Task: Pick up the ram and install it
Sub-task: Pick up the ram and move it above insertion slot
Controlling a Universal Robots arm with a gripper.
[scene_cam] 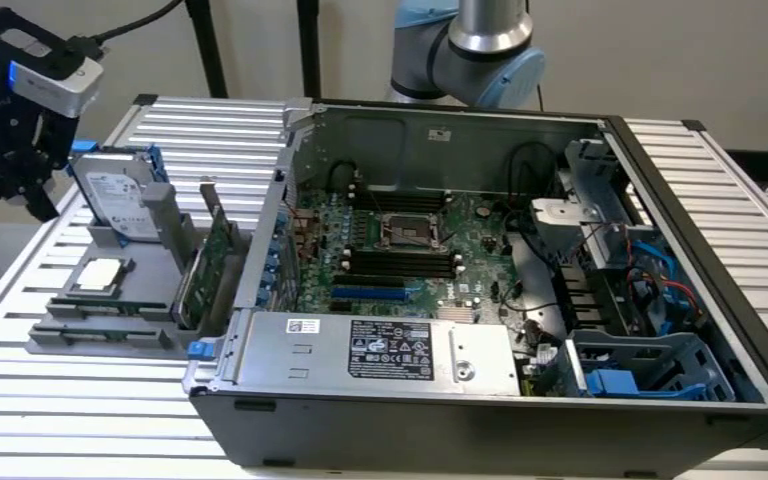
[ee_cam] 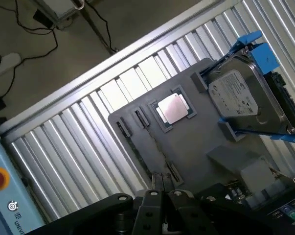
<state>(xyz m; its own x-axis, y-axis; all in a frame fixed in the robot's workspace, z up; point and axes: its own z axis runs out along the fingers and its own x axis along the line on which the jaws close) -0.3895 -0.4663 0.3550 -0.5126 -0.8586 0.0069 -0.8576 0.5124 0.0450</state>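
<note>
We see the gripper [ee_cam: 164, 195] hanging in the air, off to the exterior view's left of the gray holder [ee_cam: 196, 142] and clear of everything. Its jaws are drawn together, and we can make out nothing between them. The ram [ee_cam: 143, 157] shows as a thin dark strip on edge in the holder's outermost slot, along the border opposite the hard drive [scene_cam: 117, 200], with the processor chip [scene_cam: 101, 275] between them. Bare slats of the counter [scene_cam: 37, 400] lie open beyond that border. On the holder's other side an expansion card [scene_cam: 204, 270] stands upright, just beside the wall of the open computer case [scene_cam: 491, 420]. Inside the case, the black memory slots [scene_cam: 398, 262] lie uncovered on the motherboard.
</note>
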